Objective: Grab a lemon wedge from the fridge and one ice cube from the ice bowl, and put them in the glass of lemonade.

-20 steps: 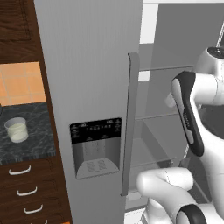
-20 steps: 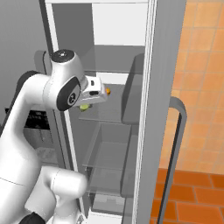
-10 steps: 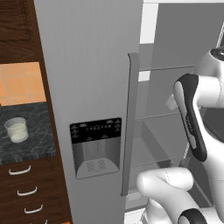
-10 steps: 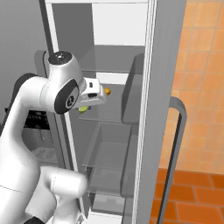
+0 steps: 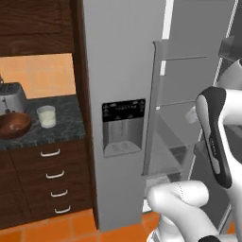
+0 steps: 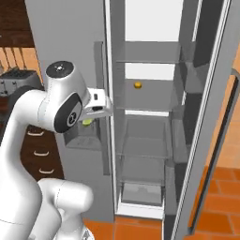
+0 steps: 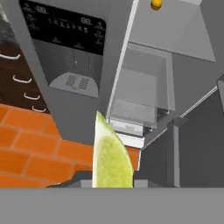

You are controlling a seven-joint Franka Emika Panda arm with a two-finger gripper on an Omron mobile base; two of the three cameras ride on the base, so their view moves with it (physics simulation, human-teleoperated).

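Lemon wedge (image 7: 111, 157) was found clamped in the hand (image 7: 113, 183), the fingers closed on its lower part and its pale green point standing up in the hand view. From the right base view the same wedge (image 6: 87, 122) showed as a small green patch under the white wrist, in front of the closed fridge door and level with the dispenser.

Fridge (image 5: 118, 71) stood with its left door closed and its right door (image 6: 206, 140) swung wide open. The black dispenser panel (image 5: 124, 110) sat in the closed door. Inside, the glass shelves (image 6: 145, 108) were largely bare; one small orange item (image 6: 137, 85) lay on an upper shelf, well apart from the hand. What that item was could not be determined.

On the dark tabletop (image 5: 66, 125) to the left of the fridge stood the glass of lemonade (image 5: 46, 116), upright, holding pale liquid. The brown ice bowl (image 5: 14, 124) rested just beside it on the left, apart from the glass. Whether the bowl held ice could not be made out. A silver toaster (image 5: 10, 97) stood behind the bowl. Wooden drawers (image 5: 52, 177) with pale handles ran below the tabletop, above an orange tiled floor (image 7: 30, 148)
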